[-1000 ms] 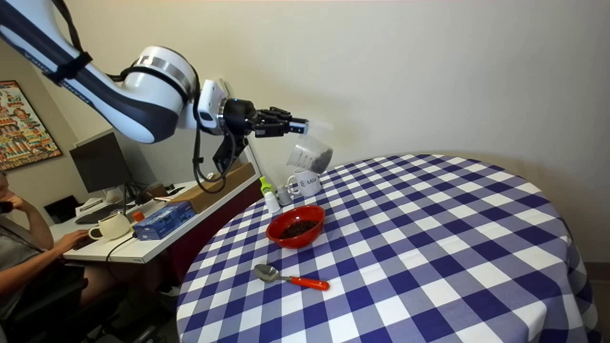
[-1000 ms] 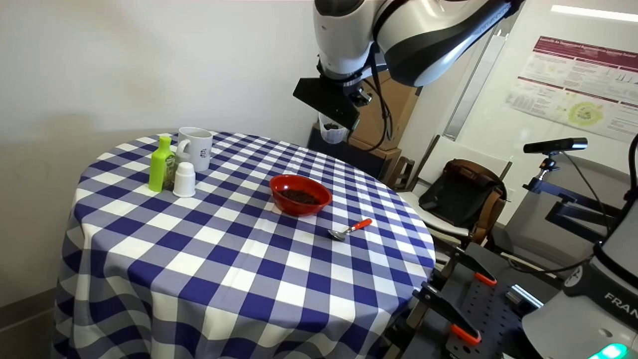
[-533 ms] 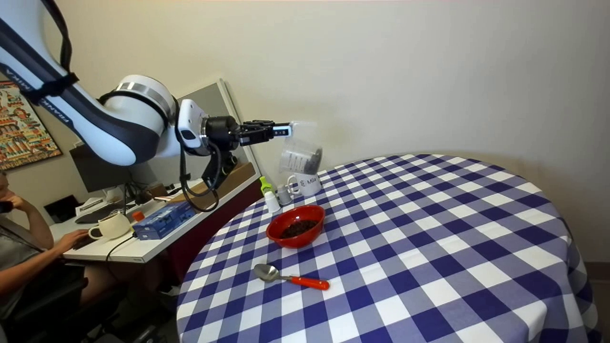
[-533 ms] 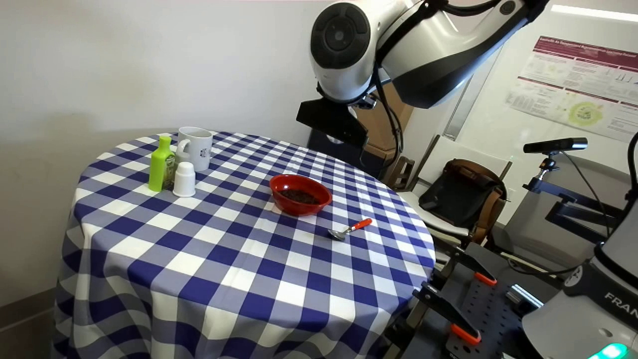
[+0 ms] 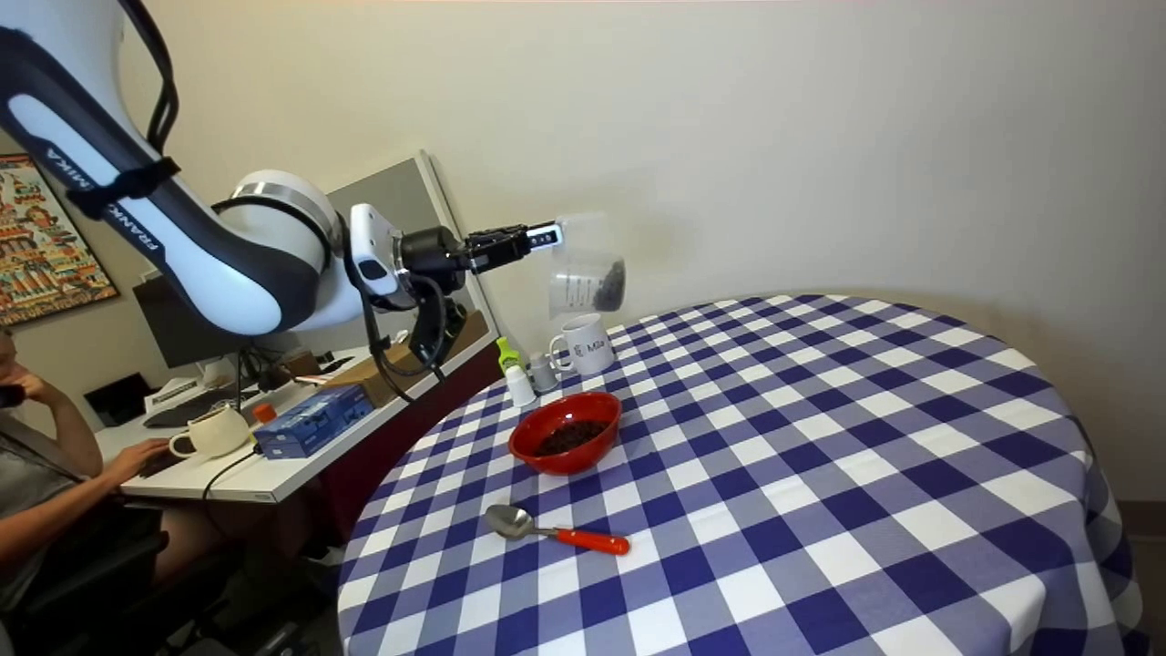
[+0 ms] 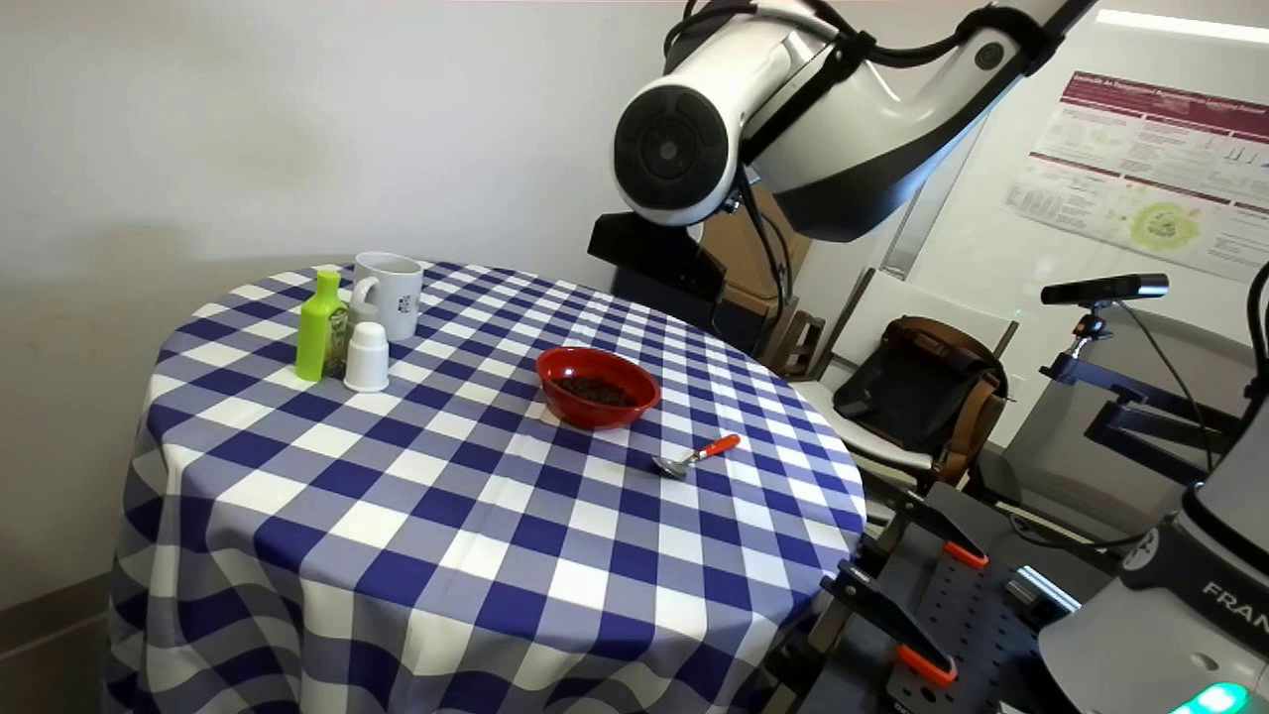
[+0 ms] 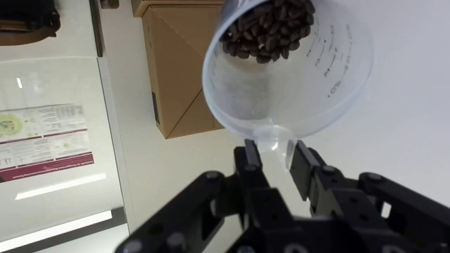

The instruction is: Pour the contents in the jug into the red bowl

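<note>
The clear jug (image 5: 583,284) is in the air, tipped far over, with dark beans at its base end. In the wrist view its mouth faces the camera, and the beans (image 7: 270,33) and measuring marks show inside. My gripper (image 7: 275,153) is shut on the jug's handle; it also shows in an exterior view (image 5: 547,237). The red bowl (image 5: 537,424) stands upright on the checked tablecloth, lower than the jug, with dark beans in it. The bowl also shows in an exterior view (image 6: 595,412), where the arm hides the jug and fingers.
A white mug (image 5: 590,344), white shaker (image 5: 520,386) and green bottle (image 5: 507,353) stand beyond the bowl. A spoon with an orange-red handle (image 5: 592,542) lies in front. A wall (image 5: 865,164) borders the round table. A person (image 5: 55,474) sits at a desk.
The arm has turned, and the gripper has shifted left in an exterior view. The jug has tipped further towards its side, its beans now higher at the base end. The bowl looks unchanged.
</note>
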`<state>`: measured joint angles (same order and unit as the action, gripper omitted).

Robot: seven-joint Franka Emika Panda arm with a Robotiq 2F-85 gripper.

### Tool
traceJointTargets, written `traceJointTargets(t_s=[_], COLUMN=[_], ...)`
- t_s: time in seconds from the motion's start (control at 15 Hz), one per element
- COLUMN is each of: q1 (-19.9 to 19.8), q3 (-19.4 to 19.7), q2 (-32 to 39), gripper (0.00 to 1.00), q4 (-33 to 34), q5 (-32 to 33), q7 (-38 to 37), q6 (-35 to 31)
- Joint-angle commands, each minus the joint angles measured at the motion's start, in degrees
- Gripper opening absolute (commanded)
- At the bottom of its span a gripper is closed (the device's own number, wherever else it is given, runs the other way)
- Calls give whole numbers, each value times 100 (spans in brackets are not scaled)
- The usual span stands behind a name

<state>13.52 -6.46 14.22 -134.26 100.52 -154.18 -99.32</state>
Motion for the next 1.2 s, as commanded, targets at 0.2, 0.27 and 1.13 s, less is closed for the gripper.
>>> traceJointTargets(t_s=[0.2,0.27,1.13], q1=[-91,-71,-26], q3=[-234,-275,-622], q2=[353,366,648], gripper=[10,10,10], q4=[56,33,-145], q5=[755,865,1607], q7=[-285,-285,-386], q6=[770,889,2184])
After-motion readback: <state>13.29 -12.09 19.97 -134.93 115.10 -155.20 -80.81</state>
